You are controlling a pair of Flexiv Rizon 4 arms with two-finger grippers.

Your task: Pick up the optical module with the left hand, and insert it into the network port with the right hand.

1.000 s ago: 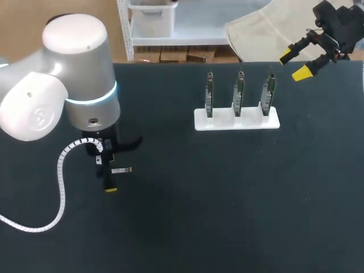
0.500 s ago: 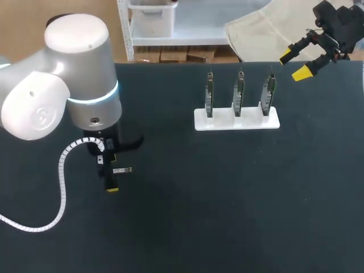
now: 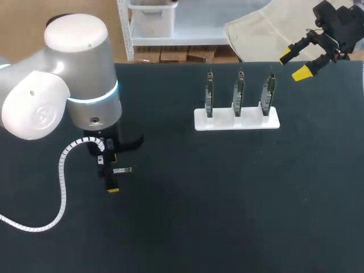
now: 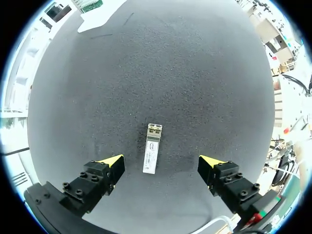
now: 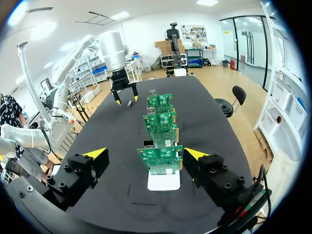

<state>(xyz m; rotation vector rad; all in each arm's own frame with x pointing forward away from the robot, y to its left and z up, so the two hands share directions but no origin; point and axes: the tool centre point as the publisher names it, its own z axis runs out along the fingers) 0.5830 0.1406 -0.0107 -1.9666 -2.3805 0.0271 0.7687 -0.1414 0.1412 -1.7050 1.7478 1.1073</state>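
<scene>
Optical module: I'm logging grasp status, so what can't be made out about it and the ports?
- Head view: the optical module is too small to show which end faces where, and the left arm hides part of the left hand.
- Head view: the three boards stand edge-on, their network ports too small to pick out.
- Right wrist view: the nearest board covers much of the two behind.
</scene>
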